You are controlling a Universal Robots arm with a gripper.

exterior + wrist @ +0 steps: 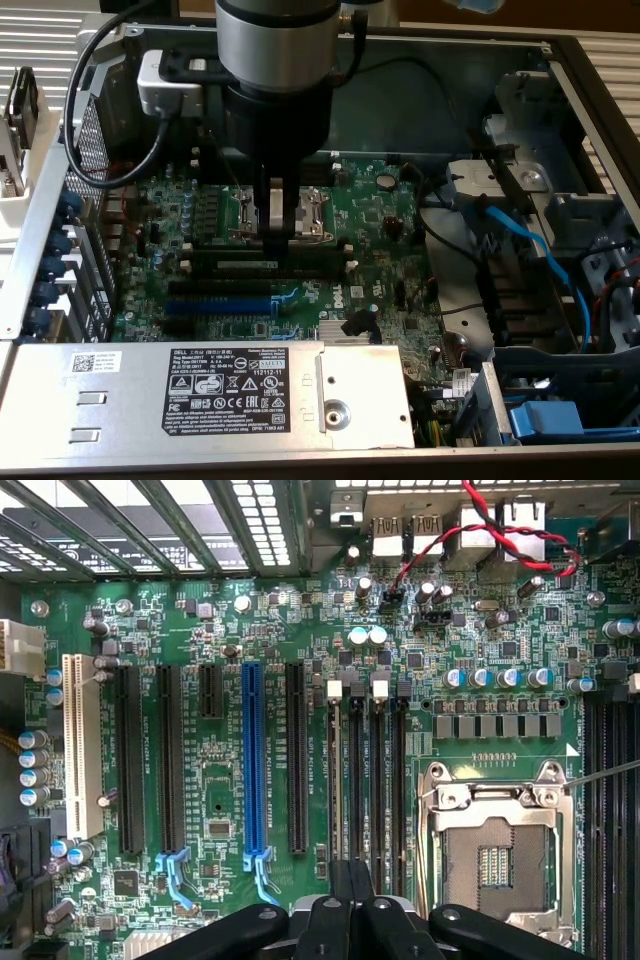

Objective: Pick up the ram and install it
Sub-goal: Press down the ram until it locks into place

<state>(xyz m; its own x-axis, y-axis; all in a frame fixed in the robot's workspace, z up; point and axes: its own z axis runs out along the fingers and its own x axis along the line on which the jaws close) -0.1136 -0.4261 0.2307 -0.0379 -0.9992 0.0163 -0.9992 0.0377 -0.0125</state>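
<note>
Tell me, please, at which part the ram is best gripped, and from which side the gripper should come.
Probably the middle of its long upper edge, pinched across the thin faces, coming from straight above. The ram seems to stand on edge along the black memory slots. These leave little room beside it, so its ends and flat sides are hard to reach. The gripper hangs over its middle.

Green motherboard (pixel 300 620), blue expansion slot (pixel 253 760), black tool (pixel 350 900).

We see our arm (pixel 277 40) reaching straight down from above, wrist vertical, in the exterior view's left half. Our pincer (pixel 282 222) points downward, its two slim fingers (pixel 275 215) drawn close together, nearly parallel.
</note>
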